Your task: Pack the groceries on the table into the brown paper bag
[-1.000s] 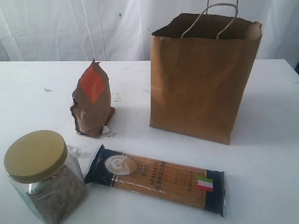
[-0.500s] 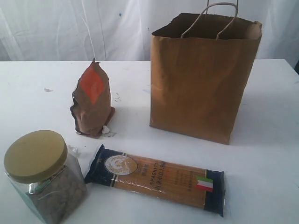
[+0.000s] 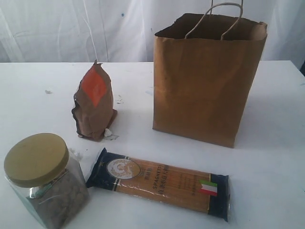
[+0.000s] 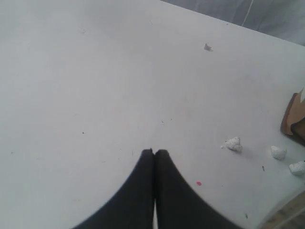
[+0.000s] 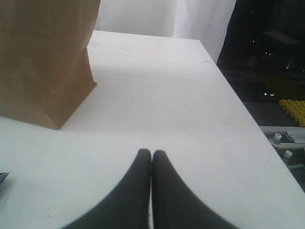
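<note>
A brown paper bag (image 3: 207,81) is seen standing upright and open-topped toward the back right of the white table (image 3: 267,157), its two thin cord handles raised above the rim. To its left, and apart from it, a brown pouch (image 3: 94,102) with an orange label is stood upright, its top crumpled. Nearer the front, a spaghetti pack (image 3: 159,183) with dark blue ends is laid flat and slightly angled, in front of both the bag and the pouch. At the front left, a clear jar (image 3: 45,181) with a yellowish lid and dark contents is placed just beside the pack's left end; whether the two touch cannot be told.

The left hand (image 4: 154,151) is shown closed, its two dark fingertips pressed together above bare table, with a few white crumbs (image 4: 233,143) scattered near it. The right hand (image 5: 151,152) is likewise closed, fingertips met, and is held over the table near the bag's bottom corner, apart from it.
</note>
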